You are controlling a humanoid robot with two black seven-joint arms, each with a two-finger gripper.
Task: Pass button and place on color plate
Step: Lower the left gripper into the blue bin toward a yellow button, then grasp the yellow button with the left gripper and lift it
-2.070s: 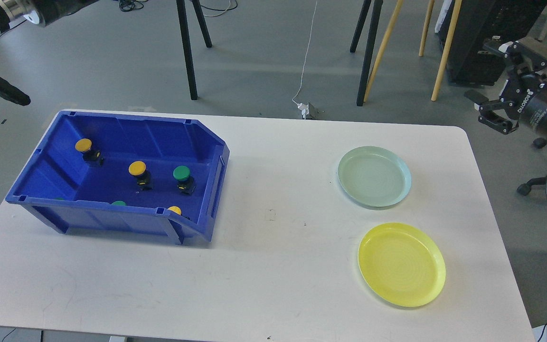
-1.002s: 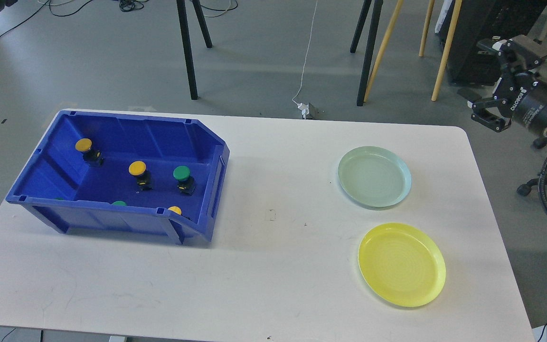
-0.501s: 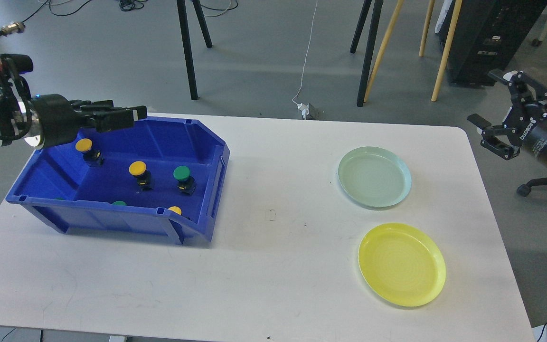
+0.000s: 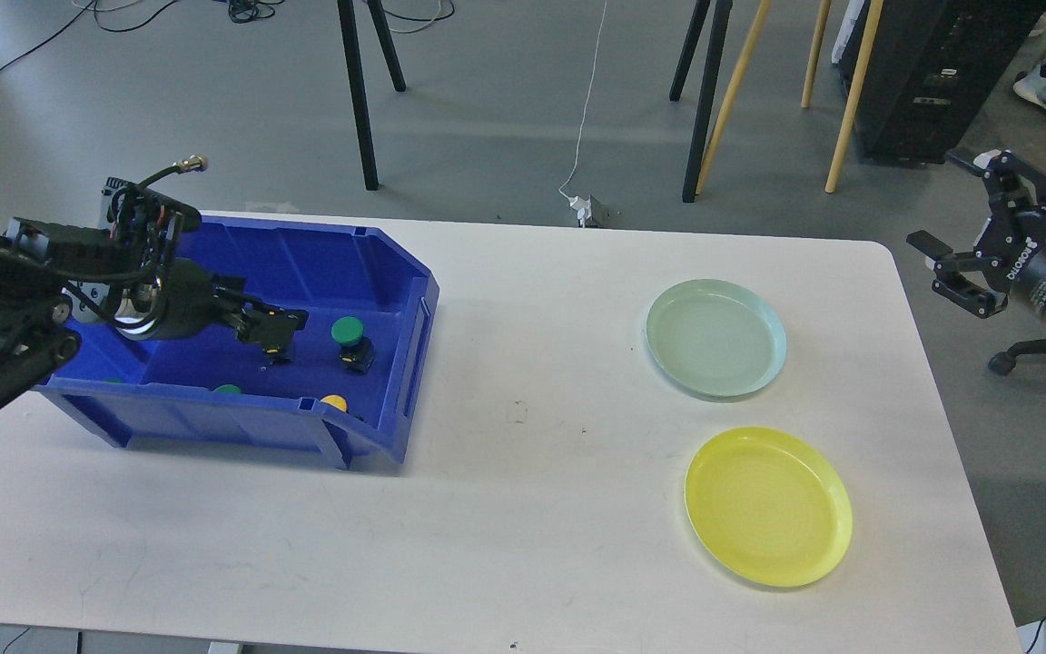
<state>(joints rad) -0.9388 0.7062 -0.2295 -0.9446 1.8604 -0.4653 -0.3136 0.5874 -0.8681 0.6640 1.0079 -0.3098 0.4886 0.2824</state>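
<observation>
A blue bin [image 4: 323,263] at the table's left holds several push buttons with black bases. A green-capped button [image 4: 348,332] stands upright in it. A green cap [image 4: 227,389] and a yellow cap [image 4: 334,401] peek over the bin's front wall. My left gripper [image 4: 280,325] reaches down into the bin and covers the cap of a yellow button; only that button's black base [image 4: 278,354] shows. Its dark fingers cannot be told apart. My right gripper [image 4: 945,211] is open and empty, off the table's right edge. A pale green plate [image 4: 715,338] and a yellow plate [image 4: 768,506] lie empty at the right.
The white table [image 4: 523,509] lies between the bin and the plates. Tripod legs [image 4: 355,91], wooden legs [image 4: 850,91] and a black cabinet [image 4: 932,73] stand on the floor behind it. A person's shoe [image 4: 1045,95] shows at the top right.
My left arm has swung from the bin's back rim down into the bin, onto the middle yellow button. My right gripper has drifted slightly right and down.
</observation>
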